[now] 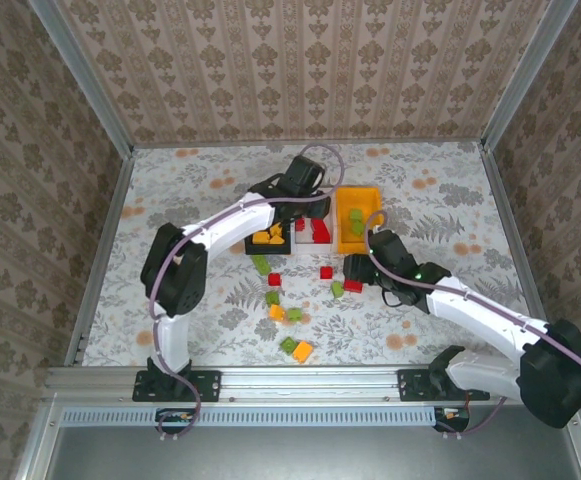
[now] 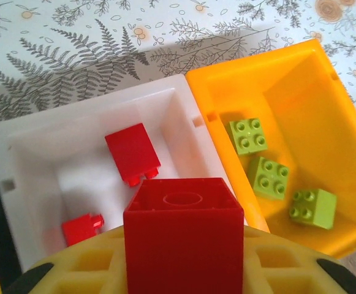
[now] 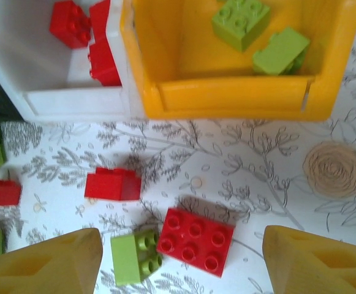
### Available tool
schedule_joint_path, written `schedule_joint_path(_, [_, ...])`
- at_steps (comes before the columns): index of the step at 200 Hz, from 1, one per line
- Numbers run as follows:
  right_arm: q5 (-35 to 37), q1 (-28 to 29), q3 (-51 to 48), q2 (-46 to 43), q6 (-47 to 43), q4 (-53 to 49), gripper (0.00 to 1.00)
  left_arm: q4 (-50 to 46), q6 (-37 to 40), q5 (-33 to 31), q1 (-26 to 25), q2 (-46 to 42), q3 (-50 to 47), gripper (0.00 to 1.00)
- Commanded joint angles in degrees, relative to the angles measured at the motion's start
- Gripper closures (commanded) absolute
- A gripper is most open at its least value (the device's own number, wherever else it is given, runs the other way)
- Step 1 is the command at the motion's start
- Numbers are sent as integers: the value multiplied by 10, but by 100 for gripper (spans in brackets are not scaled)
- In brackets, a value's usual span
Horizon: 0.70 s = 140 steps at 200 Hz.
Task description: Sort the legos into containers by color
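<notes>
While L end effector point(image 2: 184, 266) grips red lego point(image 2: 184, 229) ring-up over white bin point(image 2: 92, 105) | R end effector point(image 3: 181, 263) open, empty

The left arm point(image 1: 215, 222) is arching up from its base at the table's near edge and stretching toward the middle of the far edge, its wrist tipping downward. The left gripper point(image 2: 184, 269) is pointing down, its yellow fingers point(image 2: 73, 275) pressing on a red brick point(image 2: 184, 226). The right arm point(image 1: 490, 315) is reaching from the near right corner toward the table's centre. The right gripper point(image 3: 181, 260) is hanging low, its jaws standing wide apart.
</notes>
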Motion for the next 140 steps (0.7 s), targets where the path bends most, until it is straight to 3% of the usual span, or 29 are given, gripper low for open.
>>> schedule_joint_path(1, [-39,1,-19,-17,-16,-8,30,-33,5,21,6,16,39,52])
schedule_joint_path(44, [-43,5,-40,-30,-18,-16,30,-15,-4,32,-9,-37,19,26])
schedule_joint_path(76, [-72,15,-35,-14,-34,3,33,29,-24,42,-22,-140,-81,10])
schedule_joint_path(85, [-75,23,-28,1,-42,5,35,41,-28,37,-28,-175,-115,1])
schedule_joint_path(140, [-52,75,19,109,-58,28,46,71,-69,-49,-57,-388,-353,0])
